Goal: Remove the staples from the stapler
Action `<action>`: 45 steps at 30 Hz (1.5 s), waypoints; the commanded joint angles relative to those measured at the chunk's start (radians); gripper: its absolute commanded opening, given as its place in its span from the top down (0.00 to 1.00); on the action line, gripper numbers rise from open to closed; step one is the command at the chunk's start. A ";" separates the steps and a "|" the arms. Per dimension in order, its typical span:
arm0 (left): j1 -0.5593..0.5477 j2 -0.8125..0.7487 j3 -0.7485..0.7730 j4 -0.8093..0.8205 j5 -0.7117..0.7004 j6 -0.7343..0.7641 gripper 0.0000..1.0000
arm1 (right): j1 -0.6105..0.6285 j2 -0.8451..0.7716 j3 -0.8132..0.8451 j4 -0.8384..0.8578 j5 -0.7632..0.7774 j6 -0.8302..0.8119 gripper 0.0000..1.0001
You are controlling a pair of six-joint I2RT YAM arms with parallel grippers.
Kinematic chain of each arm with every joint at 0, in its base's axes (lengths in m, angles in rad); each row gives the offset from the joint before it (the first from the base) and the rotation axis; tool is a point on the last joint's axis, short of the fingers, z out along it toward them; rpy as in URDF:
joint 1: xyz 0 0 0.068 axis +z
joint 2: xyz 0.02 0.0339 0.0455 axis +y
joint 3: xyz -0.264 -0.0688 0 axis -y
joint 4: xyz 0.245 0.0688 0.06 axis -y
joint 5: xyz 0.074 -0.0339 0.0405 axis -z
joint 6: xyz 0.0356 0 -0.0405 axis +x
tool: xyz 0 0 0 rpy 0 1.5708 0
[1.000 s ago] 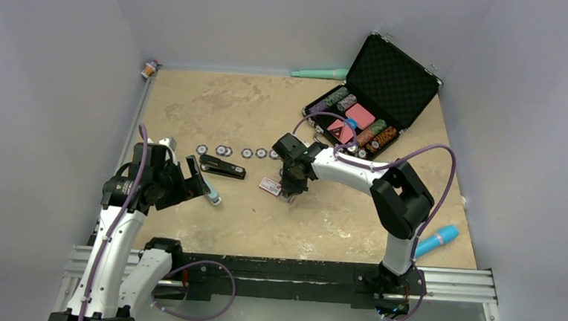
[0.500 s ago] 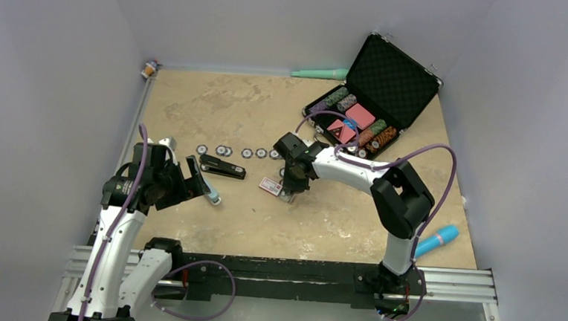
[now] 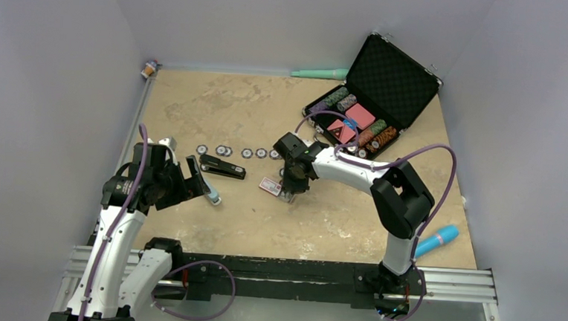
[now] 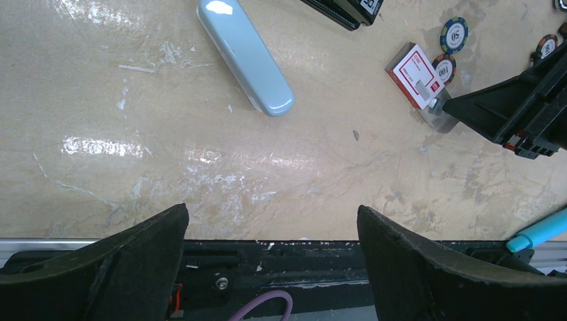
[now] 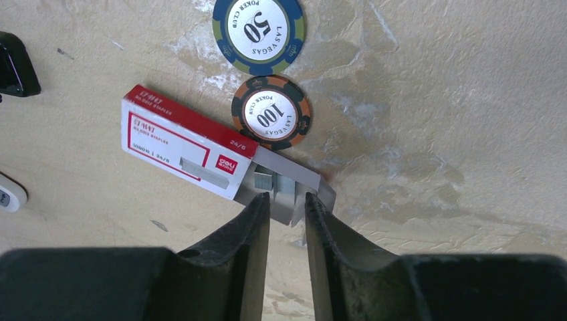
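Sandy table (image 3: 217, 104) holds tiny staples (image 5: 279, 182). They look light and stiff, and might snap apart, so pinch their long sides. Right gripper (image 5: 287, 198) is narrow, and I cannot tell if it grips. Left gripper (image 4: 272, 212) is wide and empty.

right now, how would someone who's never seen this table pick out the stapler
Start at the open black case at the far right and follow the row of poker chips leftward. Just in front of the row's left end lies the stapler. It is long, slim and black, unlike the pale blue rounded block lying near it.
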State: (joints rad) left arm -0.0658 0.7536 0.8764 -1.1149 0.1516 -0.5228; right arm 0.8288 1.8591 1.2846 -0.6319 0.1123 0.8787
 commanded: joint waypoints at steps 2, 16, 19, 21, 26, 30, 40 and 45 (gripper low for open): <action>0.008 0.001 -0.002 0.030 0.004 0.003 0.00 | -0.005 -0.024 0.046 0.000 0.014 -0.003 0.67; 0.011 0.006 0.000 0.026 -0.007 0.001 0.00 | 0.010 -0.080 0.252 -0.079 0.047 -0.075 0.69; 0.011 0.006 0.001 0.026 -0.011 0.000 0.00 | 0.013 -0.104 0.318 -0.087 0.027 -0.096 0.70; 0.011 0.007 0.004 0.022 -0.018 0.002 0.00 | 0.017 -0.127 0.356 -0.087 0.015 -0.110 0.70; 0.011 0.014 0.013 0.008 -0.056 -0.009 0.00 | 0.033 -0.175 0.437 -0.096 0.015 -0.133 0.71; 0.015 0.026 0.026 -0.002 -0.093 -0.021 0.00 | 0.052 -0.246 0.455 -0.075 0.025 -0.152 0.71; 0.015 0.063 0.095 -0.044 -0.238 -0.042 0.00 | 0.090 -0.667 0.107 0.318 0.005 -0.186 0.16; 0.016 0.097 0.050 0.039 -0.188 -0.046 0.00 | 0.090 -0.796 -0.035 0.337 0.094 -0.127 0.01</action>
State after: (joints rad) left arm -0.0582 0.8272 0.9298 -1.1393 -0.0391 -0.5499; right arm 0.9207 1.1183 1.3346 -0.3889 0.1246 0.7105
